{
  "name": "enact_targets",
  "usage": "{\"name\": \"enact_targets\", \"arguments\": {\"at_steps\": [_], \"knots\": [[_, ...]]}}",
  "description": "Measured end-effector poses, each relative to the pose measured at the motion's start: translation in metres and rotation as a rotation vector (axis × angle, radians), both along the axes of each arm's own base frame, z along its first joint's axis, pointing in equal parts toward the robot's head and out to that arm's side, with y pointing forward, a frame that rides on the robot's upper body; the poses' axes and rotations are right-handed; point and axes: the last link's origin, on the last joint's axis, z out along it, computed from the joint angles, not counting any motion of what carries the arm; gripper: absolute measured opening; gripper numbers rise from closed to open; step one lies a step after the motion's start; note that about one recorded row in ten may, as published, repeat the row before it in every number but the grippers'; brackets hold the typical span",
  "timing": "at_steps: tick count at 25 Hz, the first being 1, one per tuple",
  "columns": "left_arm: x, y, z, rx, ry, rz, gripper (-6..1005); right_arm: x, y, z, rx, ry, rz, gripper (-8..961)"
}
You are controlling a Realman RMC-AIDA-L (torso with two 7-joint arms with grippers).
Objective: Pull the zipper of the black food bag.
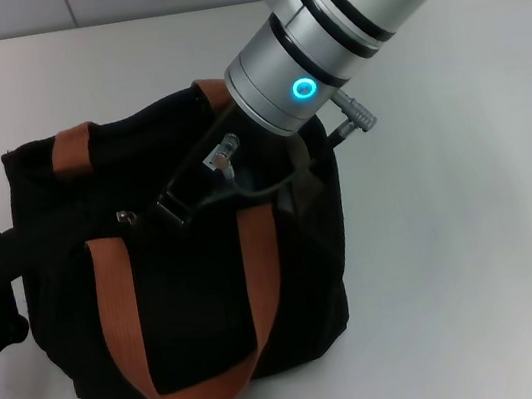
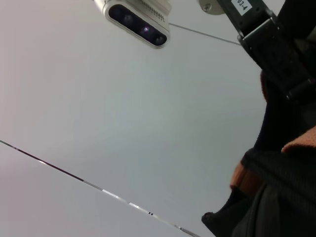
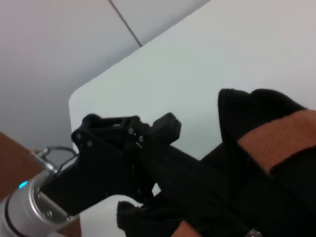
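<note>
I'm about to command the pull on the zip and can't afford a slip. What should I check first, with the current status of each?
1. Large black fabric food bag sitting upright on the white table: ok.
2. Left gripper at the bag's left end, placed to brace it: ok.
3. Right gripper down on the bag's top along the zip line: ok.
4. Small silver metal zipper pull in sight in the head view, just beyond the right gripper's tip: ok.
5. Pull actually held by the right gripper: cannot tell, black on black.
6. Near orange-brown webbing strap handle hanging down the front, off the zip line: ok.
</note>
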Motion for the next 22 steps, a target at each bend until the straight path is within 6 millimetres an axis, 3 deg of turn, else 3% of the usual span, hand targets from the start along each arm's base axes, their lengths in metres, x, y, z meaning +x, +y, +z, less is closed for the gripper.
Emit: {"name": "enact_targets", "arguments": {"at_steps": [1,3,13,22], "knots": [[0.000,0.000,0.000,0.000,-0.001,0.000,13,0.000,0.000,0.000,0.001,0.000,0.011,181],[-0.001,0.001,0.001,0.005,-0.001,0.003,13,0.002,0.002,0.001,0.021,0.004,0.027,-5],[-0.003,0.002,0.002,0.012,0.001,0.021,13,0.012,0.019,0.022,0.165,0.006,0.043,9],[-0.010,0.001,-0.002,-0.018,0.021,0.067,14,0.009,0.016,0.026,0.135,0.006,0.055,34]]}}
